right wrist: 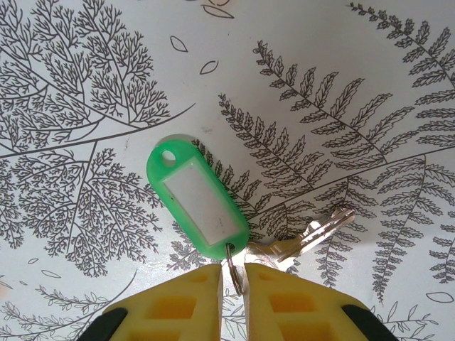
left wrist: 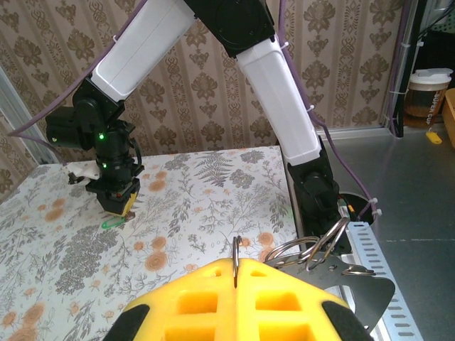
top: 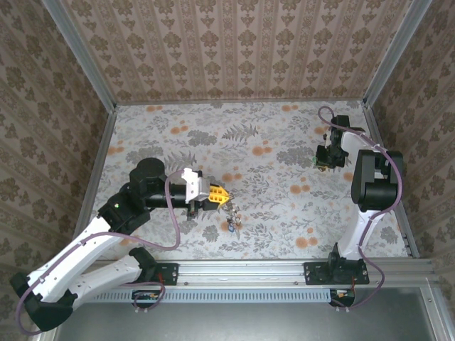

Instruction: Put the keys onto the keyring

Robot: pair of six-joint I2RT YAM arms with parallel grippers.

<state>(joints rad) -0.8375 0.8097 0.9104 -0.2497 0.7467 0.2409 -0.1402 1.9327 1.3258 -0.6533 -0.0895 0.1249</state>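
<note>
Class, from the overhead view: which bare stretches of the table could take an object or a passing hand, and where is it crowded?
Free: the far strip along the back wall; the middle between left gripper and right gripper. Crowded: the keys hanging from the ring in the left gripper; the green-tagged key at the right gripper's fingertips.

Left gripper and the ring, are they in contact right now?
Touching. Left wrist view: the left gripper is shut, and the thin ring stands edge-on out of the seam between its yellow fingers, pinched there.
</note>
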